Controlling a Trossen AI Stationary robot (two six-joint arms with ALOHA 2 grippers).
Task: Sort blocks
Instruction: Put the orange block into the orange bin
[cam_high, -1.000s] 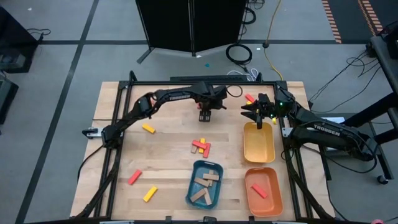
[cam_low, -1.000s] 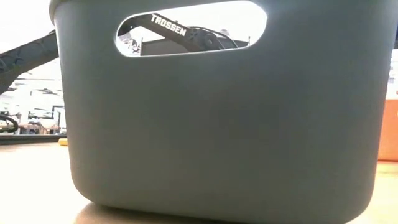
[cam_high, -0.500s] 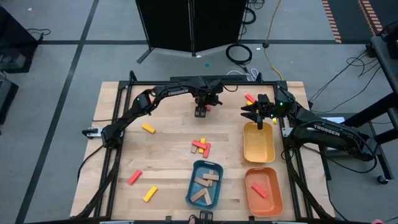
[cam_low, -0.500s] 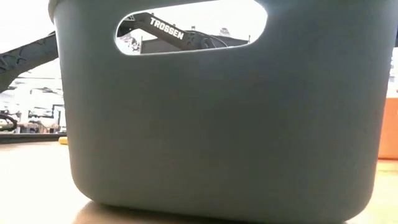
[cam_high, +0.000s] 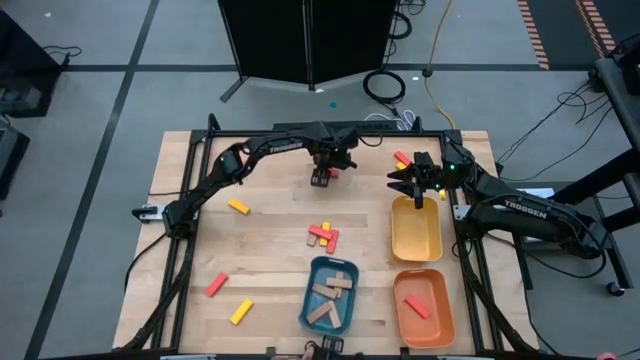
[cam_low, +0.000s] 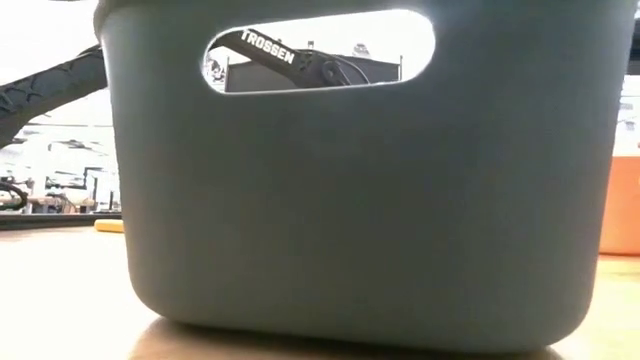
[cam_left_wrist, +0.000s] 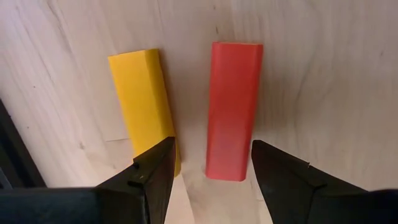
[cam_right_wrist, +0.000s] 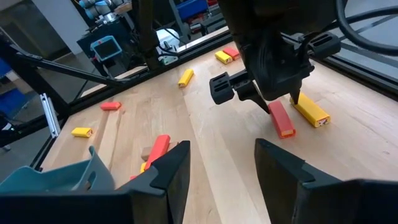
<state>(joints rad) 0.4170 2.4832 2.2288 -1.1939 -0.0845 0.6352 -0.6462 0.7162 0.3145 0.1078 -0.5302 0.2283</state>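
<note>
Over the red block (cam_left_wrist: 233, 109) — left gripper (cam_left_wrist: 211, 171) pointing down, fingers apart

Pale wooden table (cam_high: 270, 240) with a black frame, strewn with blocks and three trays.

A red block (cam_left_wrist: 233, 109) and a yellow block (cam_left_wrist: 144, 99) lie side by side, apart, near the far edge; another red-and-yellow pair (cam_high: 401, 158) sits farther right. A lone yellow block (cam_high: 238, 207) lies toward the left, a small heap of red and tan blocks (cam_high: 323, 236) in the middle, and a red block (cam_high: 217, 285) and yellow block (cam_high: 241, 311) near the front left. The blue tray (cam_high: 306, 300) (holding tan pieces) stands at the front centre, the yellow tray (cam_high: 415, 245) and orange tray (cam_high: 440, 320) along the right side.
</note>
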